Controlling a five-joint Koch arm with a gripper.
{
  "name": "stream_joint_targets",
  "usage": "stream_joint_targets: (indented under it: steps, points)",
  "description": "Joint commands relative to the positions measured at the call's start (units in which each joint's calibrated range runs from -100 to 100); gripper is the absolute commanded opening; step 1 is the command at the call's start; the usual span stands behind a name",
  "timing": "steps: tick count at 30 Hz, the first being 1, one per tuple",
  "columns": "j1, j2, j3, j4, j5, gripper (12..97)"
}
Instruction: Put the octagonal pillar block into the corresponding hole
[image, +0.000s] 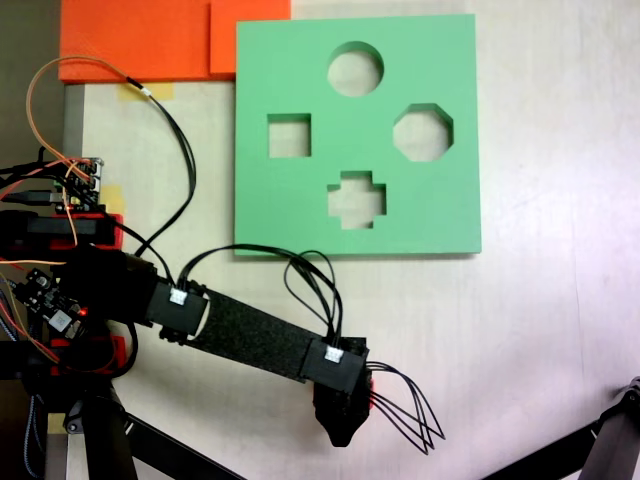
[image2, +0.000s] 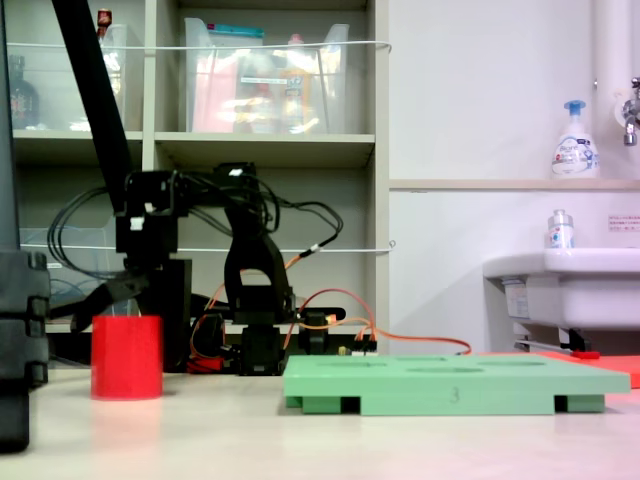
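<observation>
The gripper hangs just above the octagonal pillar block in the low fixed view, one dark jaw slanting down toward the block's top edge on the left. Whether the jaws are spread or pressed together I cannot tell; in the fixed view from above the gripper points down at a slight tilt, near the lower edge of the surface, and hides whatever is beneath it. Whether the jaw touches the block is also unclear.

The block stands upright on the surface, well apart from the green board. It is bright red with a matte, slightly grainy skin, and looks like foam, so I judge it light, a little soft, and grippy rather than slick. It should not break, but a hard squeeze could dent it or let it twist. The best hold is probably on two opposite flat side faces, upper half, leaving the lower part free to enter the cutout. Its facets are hard to make out from the side.

The board is a thick, flat, square slab of the same matte material, lying against the upper edge of the surface in the view from above. It carries four cutouts: the corresponding hole, eight-sided, toward the right; a round hole above; a square hole to the left; and a cross-shaped hole below. The facets must line up, so the fit will likely be snug.
</observation>
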Motion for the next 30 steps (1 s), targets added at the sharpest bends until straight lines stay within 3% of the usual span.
stream_joint_targets:
  steps: [1,5,8,16,25,28,30]
  points:
    - [0.0,0.0,0.5,-2.9,-0.4,62.9]
    - [-0.4,0.0,-1.4,-3.2,-0.3,48.9]
    - [-0.8,-0.2,-3.0,-4.2,0.5,43.6]
    - [-1.4,-2.3,-7.7,-5.8,5.5,36.2]
    - [-0.6,-9.7,-11.2,-5.8,8.0,35.9]
    - [-0.5,-11.4,-11.2,-5.8,7.9,26.0]
    - [-0.2,-14.6,-11.2,-5.8,7.9,24.2]
